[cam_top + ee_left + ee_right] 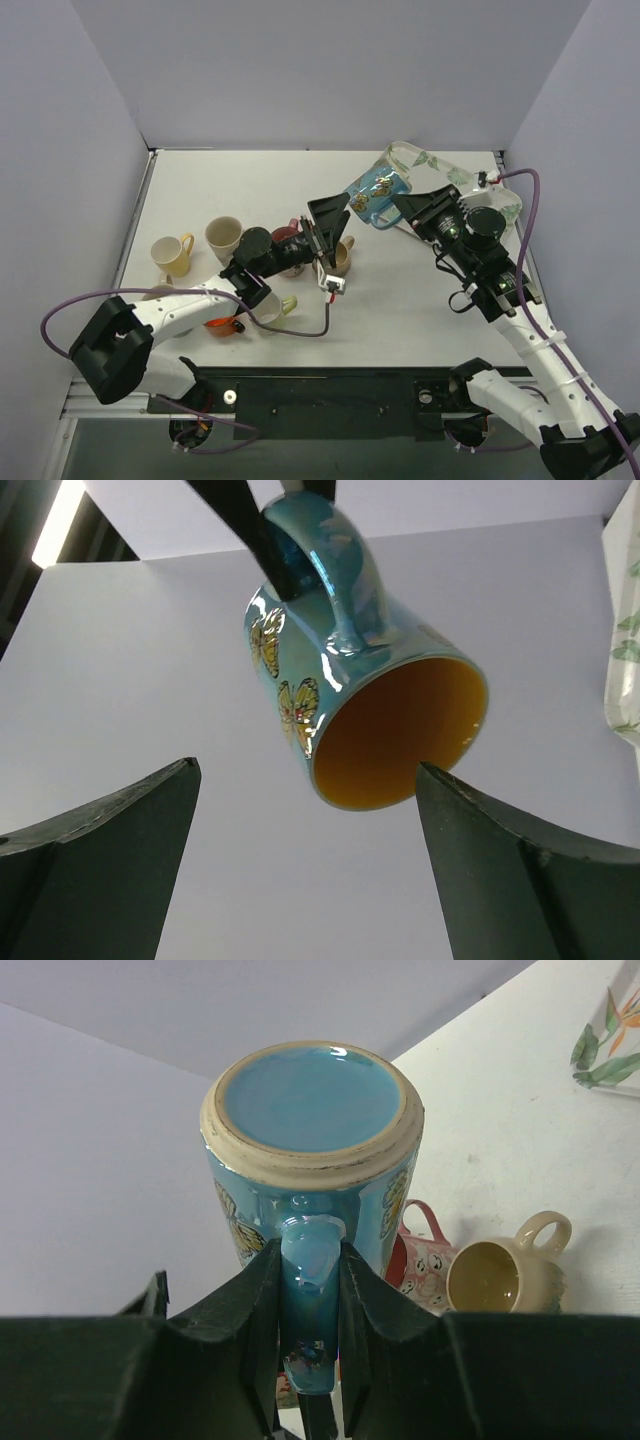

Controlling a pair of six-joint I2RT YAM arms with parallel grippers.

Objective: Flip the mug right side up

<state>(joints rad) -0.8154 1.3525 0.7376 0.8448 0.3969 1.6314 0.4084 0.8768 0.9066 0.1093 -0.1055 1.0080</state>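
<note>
The mug is blue with yellow butterflies and an orange inside. My right gripper is shut on its handle and holds it in the air above the table, tilted, its base toward the right wrist camera. In the left wrist view the mug hangs with its open mouth facing my left gripper, which is open and empty, its fingers spread just short of the rim. In the top view my left gripper is left of the mug.
A leaf-patterned white tray lies at the back right behind the right arm. Several mugs stand at the left: yellow, cream, red patterned, tan, white, orange.
</note>
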